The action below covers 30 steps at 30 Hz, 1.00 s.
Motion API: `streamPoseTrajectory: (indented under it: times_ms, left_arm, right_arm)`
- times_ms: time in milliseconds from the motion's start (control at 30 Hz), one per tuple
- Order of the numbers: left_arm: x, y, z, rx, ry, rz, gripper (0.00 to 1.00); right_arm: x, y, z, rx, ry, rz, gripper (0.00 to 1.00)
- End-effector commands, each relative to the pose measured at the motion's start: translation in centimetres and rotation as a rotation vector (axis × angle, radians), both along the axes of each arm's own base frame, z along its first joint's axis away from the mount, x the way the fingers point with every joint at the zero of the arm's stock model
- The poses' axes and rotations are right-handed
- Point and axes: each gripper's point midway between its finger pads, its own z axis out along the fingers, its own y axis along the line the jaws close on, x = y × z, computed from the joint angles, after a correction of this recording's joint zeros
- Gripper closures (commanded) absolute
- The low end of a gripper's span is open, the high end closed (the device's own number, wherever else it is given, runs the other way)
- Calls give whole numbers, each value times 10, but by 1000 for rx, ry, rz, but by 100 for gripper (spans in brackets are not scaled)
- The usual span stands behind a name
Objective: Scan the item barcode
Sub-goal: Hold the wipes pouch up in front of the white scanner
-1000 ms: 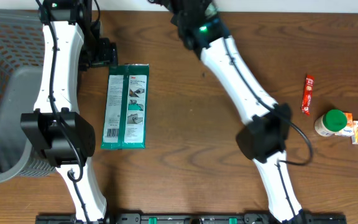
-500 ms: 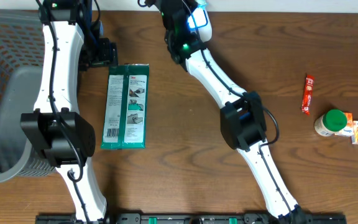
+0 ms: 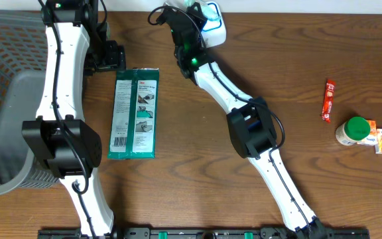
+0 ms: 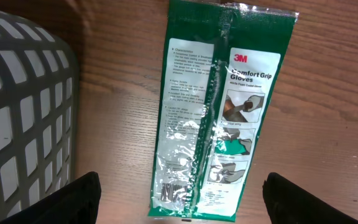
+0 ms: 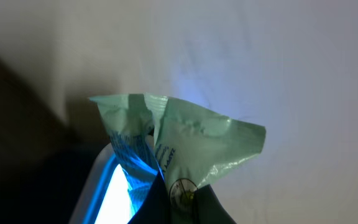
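Pale green crinkly packet (image 5: 179,140) sits in the middle of my right wrist view. My right gripper (image 5: 182,196) pinches it from below. The blue glow of the white scanner box (image 5: 114,186) shines at the lower left. My left gripper (image 4: 191,205) is spread wide over a flat green glove pack (image 4: 222,112). A grey plastic basket with holes (image 3: 5,99) fills the left edge from above; I cannot tell what is inside. A small jar with a green lid (image 3: 353,131) stands at the right.
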Motion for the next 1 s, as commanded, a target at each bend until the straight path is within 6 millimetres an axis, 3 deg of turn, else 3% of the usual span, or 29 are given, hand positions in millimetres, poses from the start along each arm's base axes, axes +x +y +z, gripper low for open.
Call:
streamPoseTrajectory:
  times_ms: [0,200,600,733,767,867,967]
  left_arm:
    - [-2,2,11,6,-24,6,16]
    - [-2,2,11,6,-24,6,16]
    - [-2,2,11,6,-24,6,16]
    - [-2,2,11,6,-24,6,16]
    - [-2,2,11,6,-24,6,16]
    - [-2,2,11,6,-24,6,16]
    - [-2,2,11,6,-24,6,16]
  right_arm:
    - [-11,9,-16,9,60,-12,99]
    - [-21,0,-48,107,164,-65,99]
    - [-21,2,-45,155,146,-77,99]
    - [-21,-7,0,186,68,-122,99]
    - [-25,-14,29,196,22,-165,99]
    - [-42,-31,77,194,-62,-290,99]
    - [-63,-46,108,178,-93,-393,99]
